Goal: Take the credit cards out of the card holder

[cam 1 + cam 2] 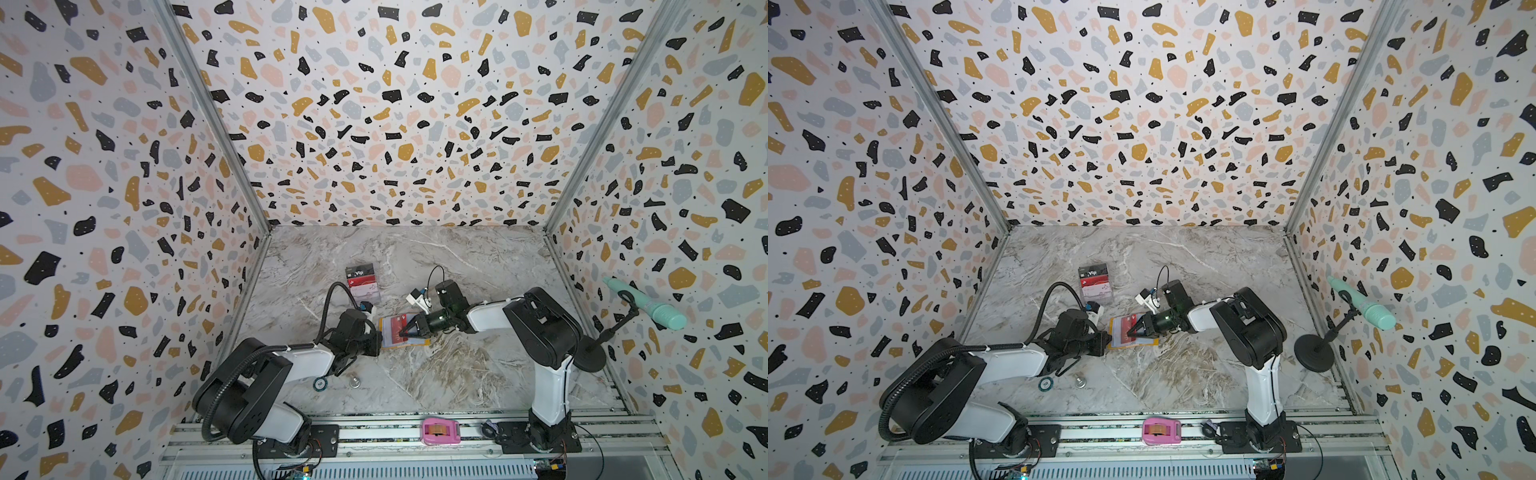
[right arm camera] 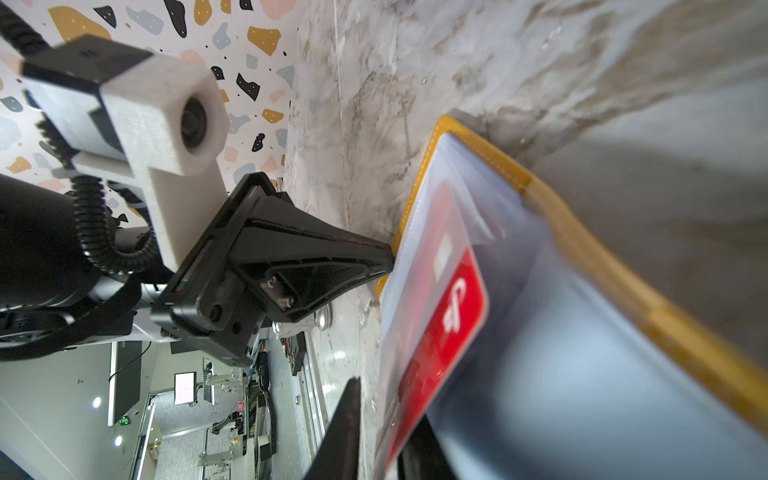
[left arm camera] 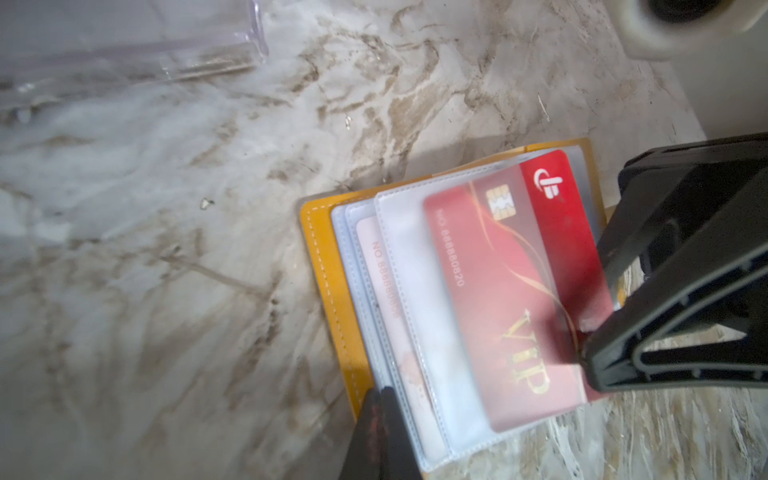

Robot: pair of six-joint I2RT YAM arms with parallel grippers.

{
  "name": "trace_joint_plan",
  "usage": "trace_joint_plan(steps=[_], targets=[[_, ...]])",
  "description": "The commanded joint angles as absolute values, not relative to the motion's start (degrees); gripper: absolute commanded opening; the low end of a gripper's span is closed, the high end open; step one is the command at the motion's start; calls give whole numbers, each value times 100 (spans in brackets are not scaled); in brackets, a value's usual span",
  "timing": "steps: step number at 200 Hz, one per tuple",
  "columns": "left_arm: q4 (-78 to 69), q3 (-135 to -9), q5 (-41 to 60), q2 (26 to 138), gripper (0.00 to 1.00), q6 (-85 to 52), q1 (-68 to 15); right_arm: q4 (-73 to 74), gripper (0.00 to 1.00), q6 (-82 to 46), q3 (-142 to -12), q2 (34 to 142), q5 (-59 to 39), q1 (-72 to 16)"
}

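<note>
The mustard-yellow card holder lies open on the marble table, its clear sleeves fanned out. A red credit card with gold "VIP" lettering sticks partly out of the top sleeve. My right gripper is closing on that card's edge, one finger on each face. A pale pinkish-white credit card sits inside a lower sleeve. My left gripper is shut, with its tip pressed on the sleeves near the holder's edge.
A clear acrylic stand holding other cards is behind the card holder. A round chip and a metal knob lie by the left arm. A pink tape dispenser sits on the front rail. A mint microphone stands far right.
</note>
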State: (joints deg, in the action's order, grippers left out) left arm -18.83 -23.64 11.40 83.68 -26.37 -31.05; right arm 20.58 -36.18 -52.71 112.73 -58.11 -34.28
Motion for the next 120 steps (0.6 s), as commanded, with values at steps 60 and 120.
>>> trace_joint_plan(steps=[60, 120], targets=[[-1089, -2172, 782, 8652, 0, -2742, -3146, 2168, 14, -3670, -5063, 10815, -5792, -3243], [-1308, -2092, 815, 8589, 0, -2868, -3146, 1965, 8, -3620, -4956, 10639, -5666, -3076]])
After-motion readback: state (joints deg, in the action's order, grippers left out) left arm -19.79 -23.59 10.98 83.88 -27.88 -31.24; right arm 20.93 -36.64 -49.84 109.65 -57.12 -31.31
